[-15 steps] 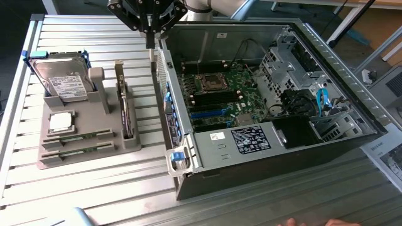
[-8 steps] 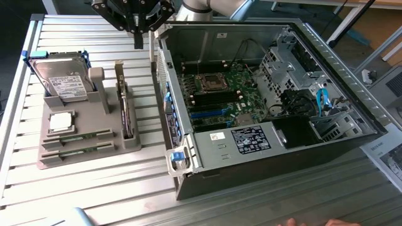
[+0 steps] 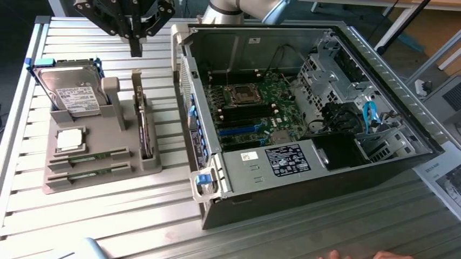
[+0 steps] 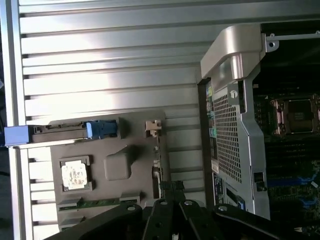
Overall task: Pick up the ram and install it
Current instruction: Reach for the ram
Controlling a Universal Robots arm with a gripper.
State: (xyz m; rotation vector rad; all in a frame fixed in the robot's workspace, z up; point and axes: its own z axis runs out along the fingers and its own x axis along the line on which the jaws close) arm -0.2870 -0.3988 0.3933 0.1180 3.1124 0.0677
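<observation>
Two ram sticks, long, narrow and green, lie flat in slots at the near end of the grey holder block (image 3: 108, 167): one ram stick (image 3: 92, 158) and a second (image 3: 90, 173) just in front of it. The wrist view looks down on a green ram stick (image 4: 102, 202) in its slot. My gripper (image 3: 135, 52) hangs shut and empty above the far end of the holder, well clear of the sticks. Its black fingers (image 4: 172, 192) point down over a thin board standing on edge. The open computer case (image 3: 303, 108) shows the motherboard (image 3: 252, 105) with its dark memory slots.
The holder also carries a silver hard drive (image 3: 70, 94), a square processor chip (image 3: 70, 139) and a thin upright board (image 3: 146, 132). The case wall (image 3: 189, 108) rises right beside the holder. A person's fingertips (image 3: 360, 254) rest at the near table edge.
</observation>
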